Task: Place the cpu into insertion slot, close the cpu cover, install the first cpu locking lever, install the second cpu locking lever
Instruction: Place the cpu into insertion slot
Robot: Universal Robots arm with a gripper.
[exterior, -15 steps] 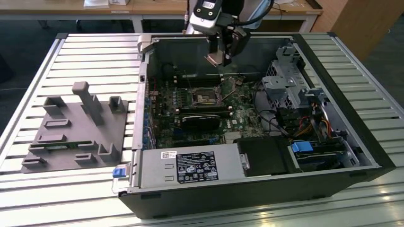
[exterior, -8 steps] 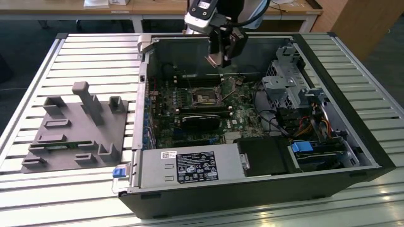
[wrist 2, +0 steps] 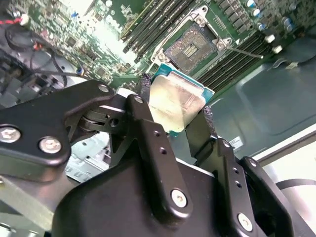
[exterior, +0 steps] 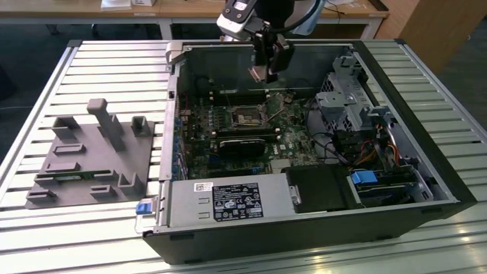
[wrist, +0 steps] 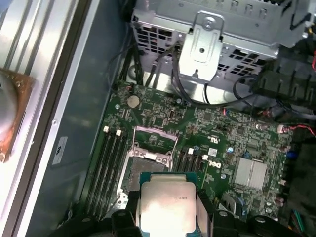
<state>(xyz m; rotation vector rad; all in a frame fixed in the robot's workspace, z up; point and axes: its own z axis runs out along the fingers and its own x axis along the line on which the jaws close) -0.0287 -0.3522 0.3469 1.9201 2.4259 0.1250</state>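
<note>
My gripper (exterior: 266,73) hangs inside the open computer case, above the back of the green motherboard (exterior: 228,154). It is shut on the cpu (exterior: 257,74), a pale silver square chip on a green base. In both wrist views the cpu (wrist 2: 175,101) (wrist: 167,202) sits clamped edgewise between the two black fingers (wrist 2: 143,94). The insertion slot (exterior: 247,117) (wrist 2: 190,47) (wrist: 143,170) lies open below the chip and holds nothing. The cpu cover (wrist: 155,139) looks flipped up at the slot's right side. A thin locking lever (wrist 2: 244,51) sticks out beside the slot.
A grey power supply box (exterior: 220,202) fills the case's near side. A metal drive cage (exterior: 343,103) with cables stands at the exterior view's right. A long black card (exterior: 239,145) lies near the slot. A grey fixture tray (exterior: 91,154) rests on the slatted table.
</note>
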